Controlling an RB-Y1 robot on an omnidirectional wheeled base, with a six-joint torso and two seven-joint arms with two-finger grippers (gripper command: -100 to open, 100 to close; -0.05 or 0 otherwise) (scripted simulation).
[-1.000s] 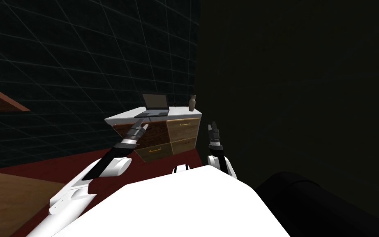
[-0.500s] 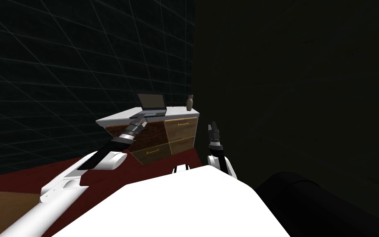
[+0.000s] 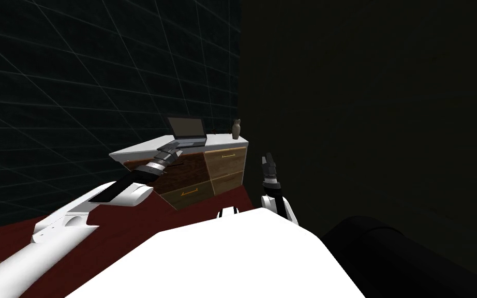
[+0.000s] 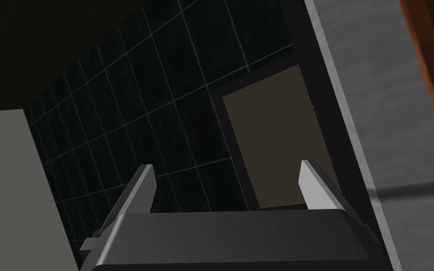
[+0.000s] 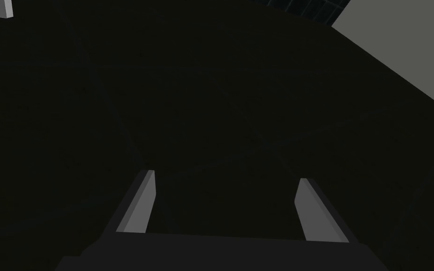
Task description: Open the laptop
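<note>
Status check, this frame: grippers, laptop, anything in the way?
Left gripper open, at the laptop. Right gripper open, holding nothing. Lid stands raised. Vase beside it, apart.

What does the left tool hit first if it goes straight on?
Probably the laptop, near its screen's edge; the open left tool points about there. Depth is unclear, so it might slip past to the tiled wall.

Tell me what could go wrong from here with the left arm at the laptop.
1. The laptop lid already stands upright. If the open left claw, close at the laptop's front edge, pushes it, that may overbend the hinge or shove the laptop back toward the tiled wall.
2. The vase stands on the same white dresser top, apart from the laptop. A sideways shove of the laptop could topple it.
</note>
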